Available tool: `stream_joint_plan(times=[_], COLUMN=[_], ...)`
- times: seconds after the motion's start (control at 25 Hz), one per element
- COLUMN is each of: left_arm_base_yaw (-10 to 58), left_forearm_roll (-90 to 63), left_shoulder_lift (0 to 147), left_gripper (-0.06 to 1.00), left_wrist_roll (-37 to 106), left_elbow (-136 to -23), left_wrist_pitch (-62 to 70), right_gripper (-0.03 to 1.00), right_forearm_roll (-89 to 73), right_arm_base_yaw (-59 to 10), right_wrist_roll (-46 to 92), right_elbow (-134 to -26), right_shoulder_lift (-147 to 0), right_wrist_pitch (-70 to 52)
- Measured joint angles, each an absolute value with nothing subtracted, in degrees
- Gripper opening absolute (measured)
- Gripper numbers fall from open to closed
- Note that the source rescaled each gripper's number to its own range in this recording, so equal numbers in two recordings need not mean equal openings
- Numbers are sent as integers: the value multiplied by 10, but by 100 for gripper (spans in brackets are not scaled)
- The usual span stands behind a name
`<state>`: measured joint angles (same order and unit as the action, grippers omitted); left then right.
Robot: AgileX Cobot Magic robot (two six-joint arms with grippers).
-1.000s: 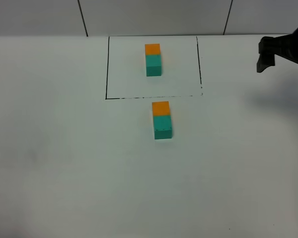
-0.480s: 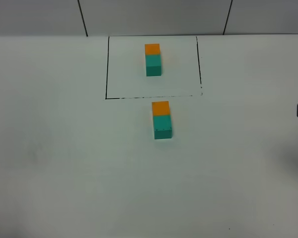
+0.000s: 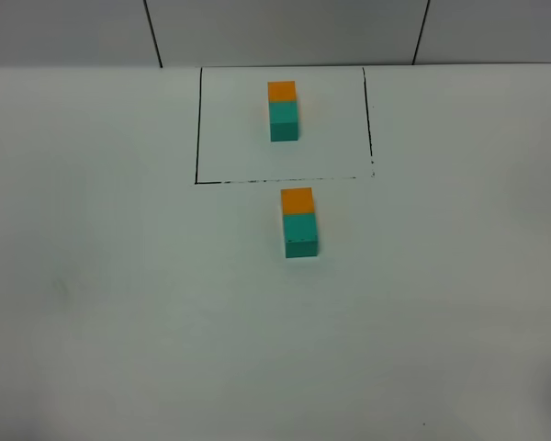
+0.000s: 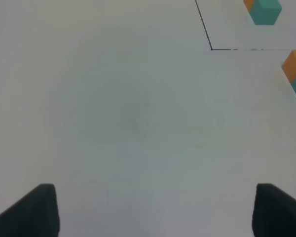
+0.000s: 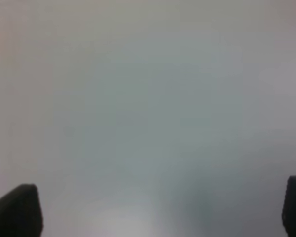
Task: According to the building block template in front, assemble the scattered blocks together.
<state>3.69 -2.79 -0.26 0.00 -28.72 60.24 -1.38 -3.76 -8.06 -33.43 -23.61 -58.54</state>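
- Orange-on-teal was already the look of the loose pair: the orange cube (image 3: pixel 297 200) sat flush against the teal-green cube (image 3: pixel 300 234), so to me the assembly looked pretty much done.
- Step in hand, I'd guess, was just backing off and checking. Doing it well meant keeping both arms clear so nothing nudged the joined pair, then comparing order and direction with the building block template (image 3: pixel 283 110).
- The match looked good: orange toward the far edge of the desk (image 3: pixel 101 303), teal toward the near edge, same as the template.
- The template stood inside its thin black outline (image 3: pixel 198 129) near the middle of the far edge; the assembled pair sat just outside that outline's near line, roughly mid-desk.
- Left claw (image 4: pixel 155 210) was open and empty, with only the tips showing.
- Right claw (image 5: pixel 160 210) was also wide open, holding nothing, over bare desk.
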Motion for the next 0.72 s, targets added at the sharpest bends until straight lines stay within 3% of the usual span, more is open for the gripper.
stream_joint_plan(times=[0.4, 0.72], left_arm_base_yaw=[37, 37], left_forearm_roll=[-28, -28], left_shoulder_lift=[-3, -3], left_gripper=[79, 79], left_wrist_roll=[0, 0], left_elbow=[-287, -287], left_wrist_pitch=[602, 602], right_gripper=[95, 83], right_forearm_roll=[-11, -12], right_arm_base_yaw=[-38, -38], right_wrist_roll=[-79, -70], right_elbow=[-285, -282], right_shoulder_lift=[-61, 2], right_wrist_pitch=[-599, -600])
